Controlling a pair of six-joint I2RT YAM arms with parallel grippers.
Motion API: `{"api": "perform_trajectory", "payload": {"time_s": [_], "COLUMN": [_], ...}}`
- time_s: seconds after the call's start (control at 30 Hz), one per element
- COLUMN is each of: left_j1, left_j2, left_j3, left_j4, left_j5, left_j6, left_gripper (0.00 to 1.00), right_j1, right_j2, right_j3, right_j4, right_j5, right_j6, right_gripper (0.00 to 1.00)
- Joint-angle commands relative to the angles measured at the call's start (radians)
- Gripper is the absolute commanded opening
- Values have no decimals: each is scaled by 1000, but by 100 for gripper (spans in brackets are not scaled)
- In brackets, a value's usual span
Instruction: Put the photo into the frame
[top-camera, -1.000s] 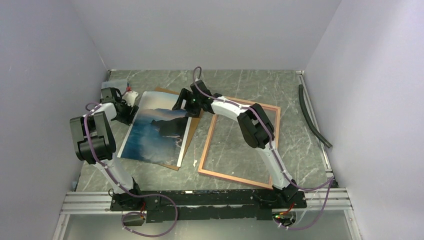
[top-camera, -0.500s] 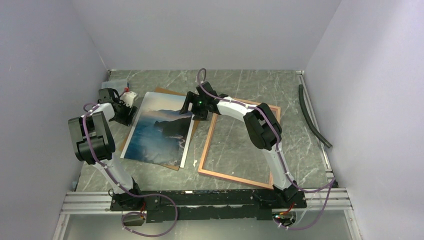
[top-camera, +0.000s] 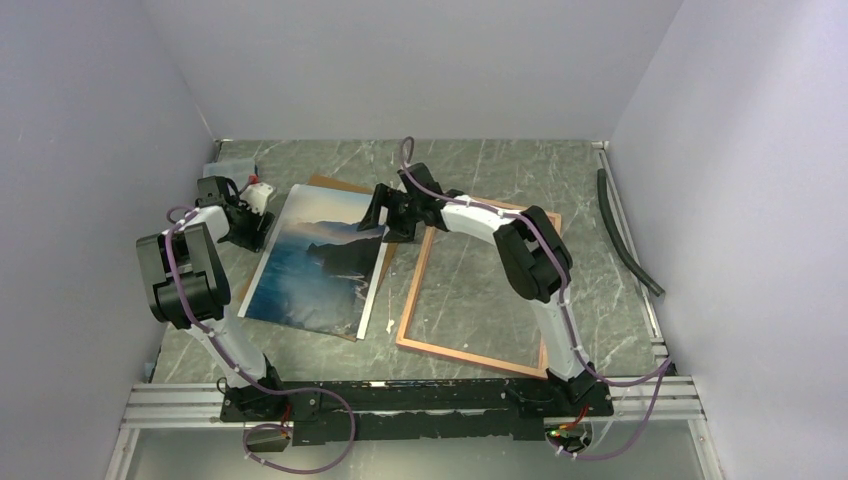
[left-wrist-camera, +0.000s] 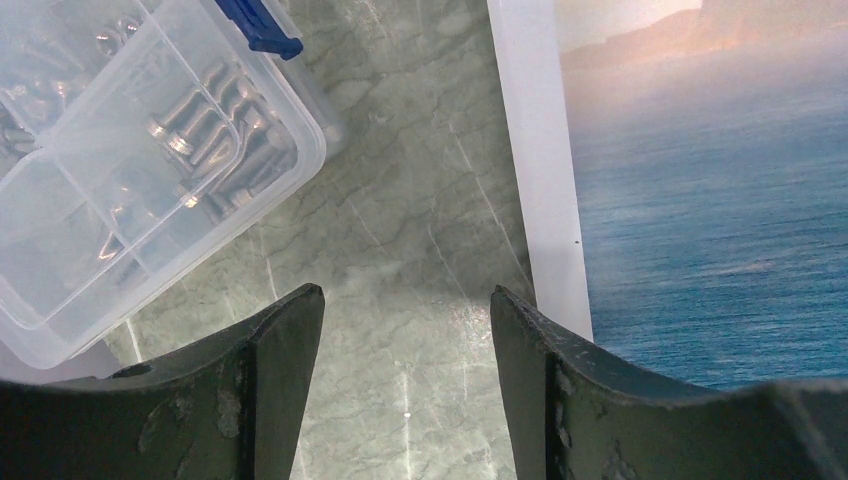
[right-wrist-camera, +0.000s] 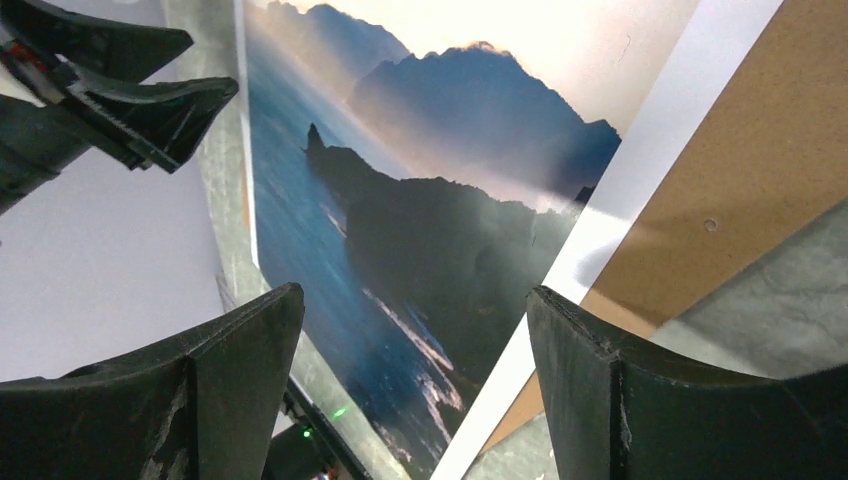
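Observation:
The photo (top-camera: 318, 262), a print of dark mountains over blue water, lies flat on a brown backing board (top-camera: 392, 243) at the table's left centre. The frame (top-camera: 415, 288), thin-railed with a clear pane, lies to its right, apart from the photo. My right gripper (top-camera: 386, 214) hovers open over the photo's far right corner; in the right wrist view the photo (right-wrist-camera: 420, 230) and the board (right-wrist-camera: 760, 170) show between its wide jaws (right-wrist-camera: 415, 310). My left gripper (top-camera: 250, 226) is open at the photo's far left edge, over bare table (left-wrist-camera: 405, 310) beside the white border (left-wrist-camera: 540, 200).
A clear plastic box of screws (left-wrist-camera: 130, 150) sits behind the left gripper, near the back left corner. A black hose (top-camera: 625, 235) lies along the right wall. Grey walls close in three sides, and aluminium rails (top-camera: 400, 400) run along the near edge.
My right gripper has drawn back slightly to the right, still over the photo's far right corner. The left gripper and the photo have barely moved.

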Motion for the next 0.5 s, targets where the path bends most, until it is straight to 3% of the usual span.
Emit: {"api": "perform_trajectory", "payload": {"time_s": [0.0,0.47], "left_j1": [7,6], "left_j2": [57,60], "left_j3": [-48,-42], "left_j4": [-149,-152], "left_j5": [-30,-30], "left_j6": [21,18], "left_gripper": [68,67], "right_j1": [-42,-6], "right_j2": [-100,-25], "right_j3": [-39,52], "right_j4": [93,-142], "right_j5": [-59,132], "right_j6": [7,-78], "right_gripper": [86,84]}}
